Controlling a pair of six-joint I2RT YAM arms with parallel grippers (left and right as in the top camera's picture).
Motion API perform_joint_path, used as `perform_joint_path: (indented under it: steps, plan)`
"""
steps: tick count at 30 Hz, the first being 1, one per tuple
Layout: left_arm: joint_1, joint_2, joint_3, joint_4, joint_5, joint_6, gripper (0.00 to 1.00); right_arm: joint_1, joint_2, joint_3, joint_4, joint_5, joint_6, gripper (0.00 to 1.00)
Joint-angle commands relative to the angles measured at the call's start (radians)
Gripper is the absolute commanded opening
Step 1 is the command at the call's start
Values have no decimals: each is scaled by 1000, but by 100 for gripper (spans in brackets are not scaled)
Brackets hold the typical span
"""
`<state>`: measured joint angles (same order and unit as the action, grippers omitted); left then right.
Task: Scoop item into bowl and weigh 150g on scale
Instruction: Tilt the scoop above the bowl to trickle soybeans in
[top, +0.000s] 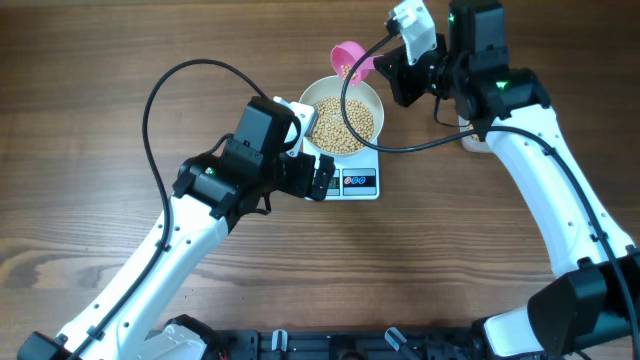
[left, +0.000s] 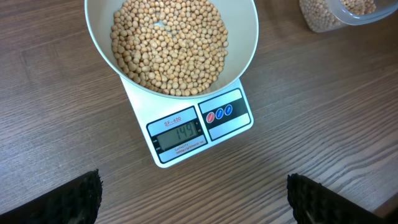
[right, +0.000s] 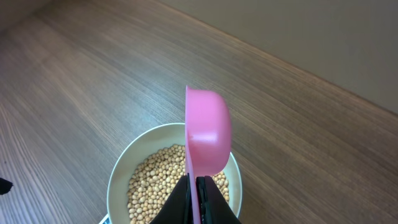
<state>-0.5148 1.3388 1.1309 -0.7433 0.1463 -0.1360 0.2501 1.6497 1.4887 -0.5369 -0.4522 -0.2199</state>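
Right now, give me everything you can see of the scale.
Small flat white square scale, plastic by the look, lying level on the wooden table. One edge carries a grey display reading 149 and red and blue buttons. The white bowl of beans sits on it, overhanging the sides. Nothing else touches it.

On my list: table, brown wood-grain top, matte. Scoop, my tool, pink plastic with a round cup on a thin flat handle, raised off the table and turned on its side. Tub, clear plastic with a rounded wall, standing on the table, cut off by my left wrist view's top edge.
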Motion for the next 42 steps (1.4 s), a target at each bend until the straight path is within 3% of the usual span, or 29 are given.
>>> perform_joint_path:
  steps: [1, 20, 42]
  plan:
    - [7, -3, 15, 2, -6, -6, 100, 5, 9, 8, 7, -23, 17, 4]
    - [7, -3, 15, 2, -6, -6, 100, 6, 17, 8, -6, 26, -93, 4]
    - [7, -3, 15, 2, -6, -6, 100, 7, 55, 8, -3, 26, -121, 4]
